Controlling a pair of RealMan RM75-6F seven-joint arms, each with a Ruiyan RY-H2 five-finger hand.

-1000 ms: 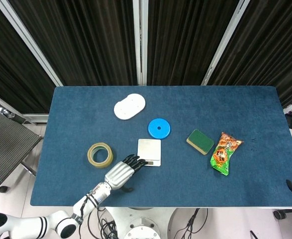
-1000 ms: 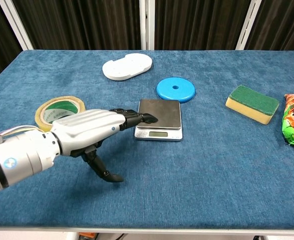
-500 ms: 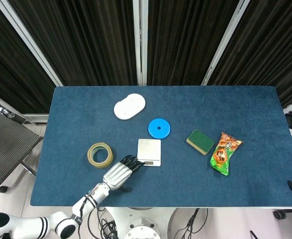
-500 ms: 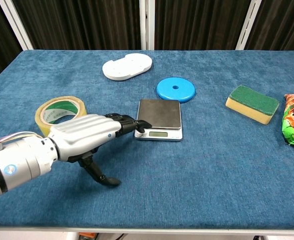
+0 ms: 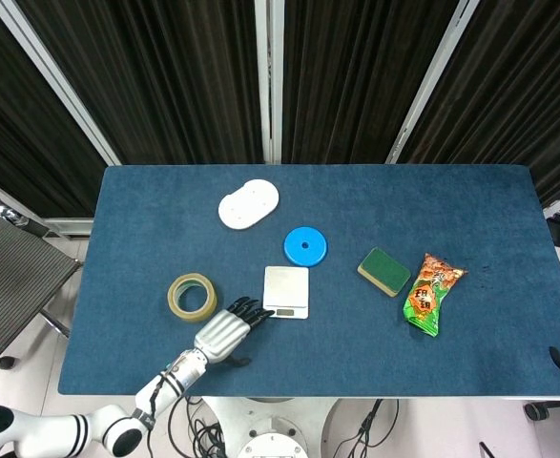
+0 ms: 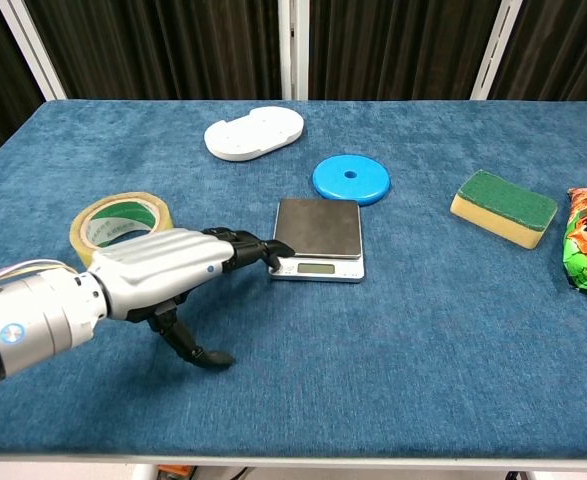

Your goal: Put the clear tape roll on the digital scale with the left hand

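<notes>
**Q:** ok so what's the layout here and why is the hand parked where it is?

**A:** Biggest thing first: one blue felt-covered table (image 5: 451, 200) with everything spread out flat and well apart, I'd guess so each item can be grabbed on its own. Then one silver-and-black robot left hand (image 6: 168, 270) hovering low over the front-left part of the cloth. Its fingers (image 6: 243, 245) are stretched out and a bit apart, tips pointing at the near-left corner of the scale, thumb hanging down toward the cloth. It's holding nothing. The right hand shows only as black fingers at the right edge of the head view.

**Q:** and the tape?

**A:** One yellowish clear tape roll with a green inner core (image 5: 192, 297), lying flat just left of the hand, not touched. So the pick isn't done yet; I reckon the hand needs to swing back left to get it.

**Q:** rest of the count?

**A:** One white oblong plastic plate (image 5: 248, 204) at the back, one small square steel-topped digital scale (image 5: 286, 291) mid-table with its platform bare, one orange-and-green snack packet (image 5: 429, 293), one green-topped yellow sponge (image 5: 384, 271), one blue round plastic disc (image 5: 305, 246).
</notes>
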